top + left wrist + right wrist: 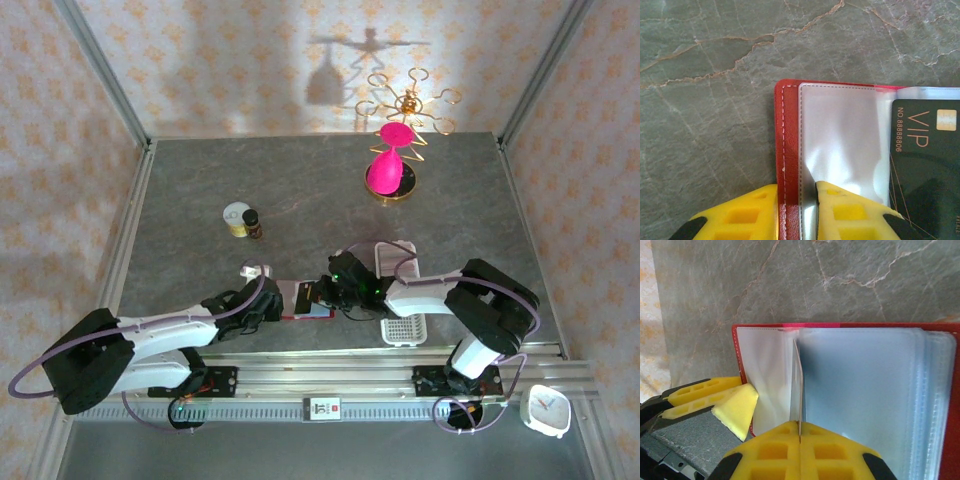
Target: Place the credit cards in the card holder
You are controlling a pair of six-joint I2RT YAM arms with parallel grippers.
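Reaching in from the near side, the left gripper [795, 194] has its yellow fingers part open astride the edge of the small red leather-look folding card holder [788, 130], cover and first clear pocket between them. Just beside it along that same near edge, the right gripper [800, 434] has its fingers pressed tight together on one thin black card, and that card stands upright like a page mid-turn.

The holder lies open and flat on the grey marbled stone-look table [715, 100], directly ahead of both sets of fingers. Its long axis runs crosswise to them, left cover by the left arm and the stack of sleeves fanning off to the right. Both arms are on it, so neither is the nearer.

To the right of the left fingers stands that black plastic credit card, lettered VIP [925, 170], its long side running away from the fingers. It looks to be at a sleeve, though whether it is fully seated cannot be told. The next move probably turns on that raised card, held at the pocket in the right fingers.

The count is one card holder, one card in sight and two grippers. Further right sits one long white slotted plastic tray [402, 328], and further back one small pale round jar [236, 216].
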